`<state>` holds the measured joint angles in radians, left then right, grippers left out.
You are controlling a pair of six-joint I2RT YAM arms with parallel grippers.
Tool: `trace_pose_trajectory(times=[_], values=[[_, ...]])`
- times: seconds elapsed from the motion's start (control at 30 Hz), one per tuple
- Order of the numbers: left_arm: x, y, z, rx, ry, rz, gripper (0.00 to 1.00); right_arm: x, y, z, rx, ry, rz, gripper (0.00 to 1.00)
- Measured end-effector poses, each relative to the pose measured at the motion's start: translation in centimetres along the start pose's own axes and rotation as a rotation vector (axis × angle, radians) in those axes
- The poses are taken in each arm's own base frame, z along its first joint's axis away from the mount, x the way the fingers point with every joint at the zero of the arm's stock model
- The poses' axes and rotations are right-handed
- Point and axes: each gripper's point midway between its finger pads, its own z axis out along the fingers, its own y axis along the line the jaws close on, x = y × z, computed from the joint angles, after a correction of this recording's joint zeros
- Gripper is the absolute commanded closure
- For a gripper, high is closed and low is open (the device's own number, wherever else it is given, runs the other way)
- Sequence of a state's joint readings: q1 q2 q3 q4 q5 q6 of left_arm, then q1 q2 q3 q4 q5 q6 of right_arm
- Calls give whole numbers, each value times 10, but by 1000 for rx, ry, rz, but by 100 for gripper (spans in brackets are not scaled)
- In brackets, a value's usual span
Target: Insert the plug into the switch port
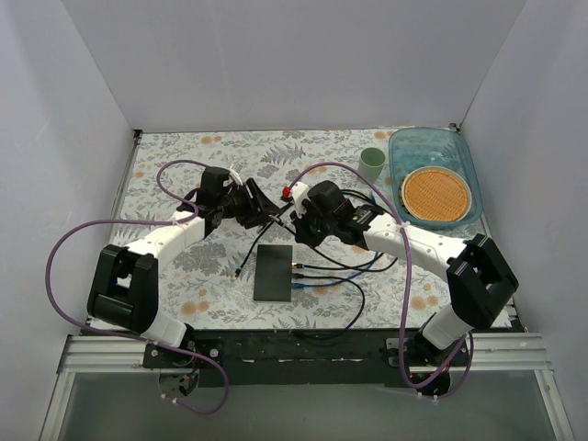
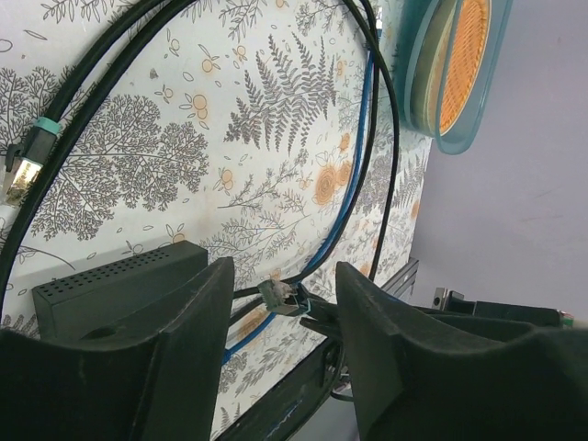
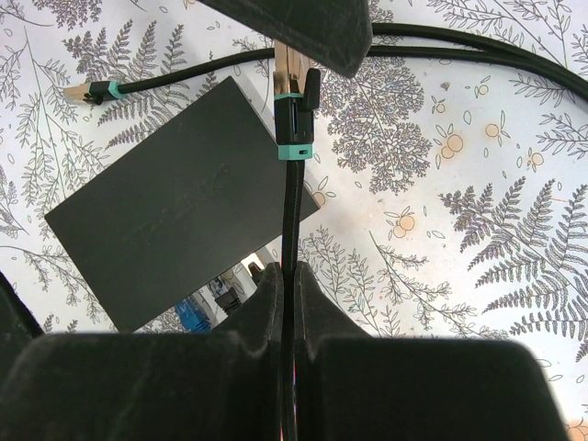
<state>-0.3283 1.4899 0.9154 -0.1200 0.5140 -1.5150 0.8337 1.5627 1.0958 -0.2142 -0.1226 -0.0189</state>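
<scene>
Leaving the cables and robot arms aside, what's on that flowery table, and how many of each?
Switch box: 1
Cup: 1
Tray: 1
Woven plate: 1
Total: 4

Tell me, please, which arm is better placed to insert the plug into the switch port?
Right. The right tool is shut on the black cable behind the plug, near the switch. The left tool is open, empty.
</scene>
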Motion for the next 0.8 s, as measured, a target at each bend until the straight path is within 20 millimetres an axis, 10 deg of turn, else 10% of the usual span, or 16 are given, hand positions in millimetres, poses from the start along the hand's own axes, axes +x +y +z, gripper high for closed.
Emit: trace_pose_trajectory(times=[0.37,0.5,0.63,0.8], values=[[6,-3,4,8,23,-1,100,1,1,-1,-1,7,2,99],[7,-10,4,30,26,9,100,3,2,-1,-6,13,2,96],[6,-11,5,36,22,15,100,1,3,-2,-7,10,8,55],[8,-14,2,62,3,36,100,-18,5,-5,-13,-38,27,44]])
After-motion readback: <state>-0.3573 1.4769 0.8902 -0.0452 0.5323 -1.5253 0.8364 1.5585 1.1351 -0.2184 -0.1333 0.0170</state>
